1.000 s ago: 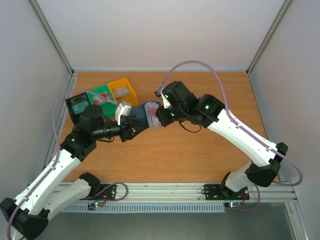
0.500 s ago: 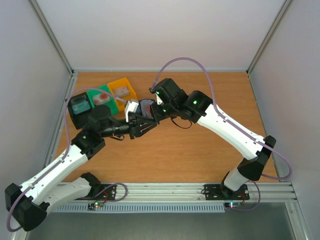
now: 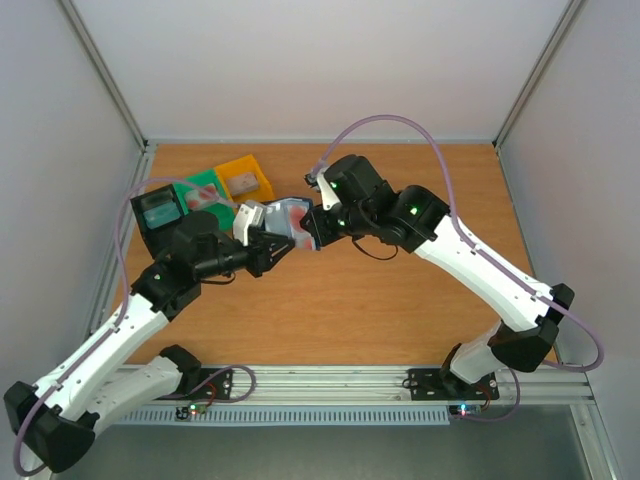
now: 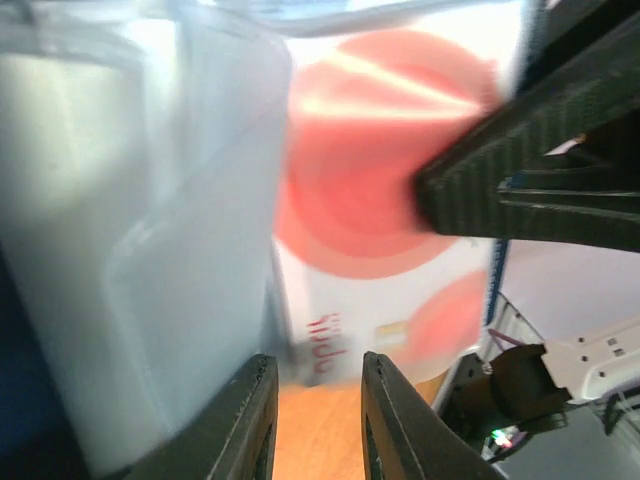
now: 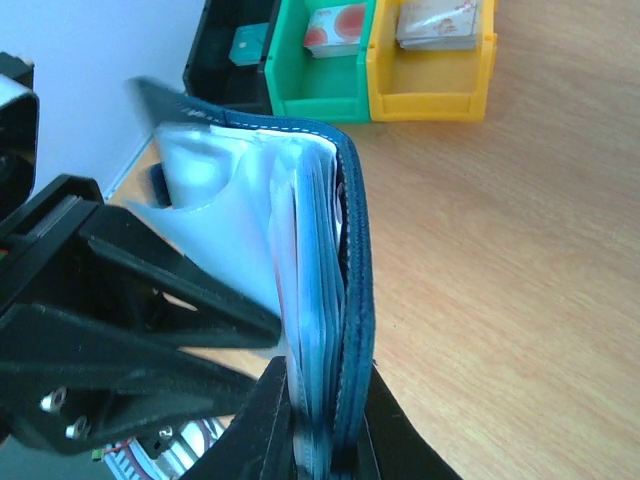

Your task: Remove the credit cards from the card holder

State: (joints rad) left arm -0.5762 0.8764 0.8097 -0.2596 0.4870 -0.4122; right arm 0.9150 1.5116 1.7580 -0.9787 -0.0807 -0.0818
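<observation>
Where the right wrist camera looks along its own fingers, we see the right end effector (image 5: pixel 320 425) closed tight on the lower edge of the card holder (image 5: pixel 356 250). The holder stands edge-on and runs straight away from those fingers, its long axis in line with them. It hangs clear of the worktop (image 5: pixel 520 260), held in the air between the two arms, a little left of centre. Its navy cover curves round on the right, while blue-grey pockets and a clear sleeve (image 5: pixel 215 190) fan open to the left, toward the left arm's black fingers.

From the left wrist, the left end effector (image 4: pixel 315 420) shows only a narrow gap. A pale credit card (image 4: pixel 380 250) with red discs sits just beyond that gap, beside the cloudy sleeve. These fingers pinch nothing.

We judge the left arm the nearer one to draw the card, pulling along the holder's length, away from the right fingers.

Farther off, a black bin (image 5: pixel 210 70), a green bin (image 5: pixel 325 95) and a yellow bin (image 5: pixel 430 100) stand side by side on the worktop.
</observation>
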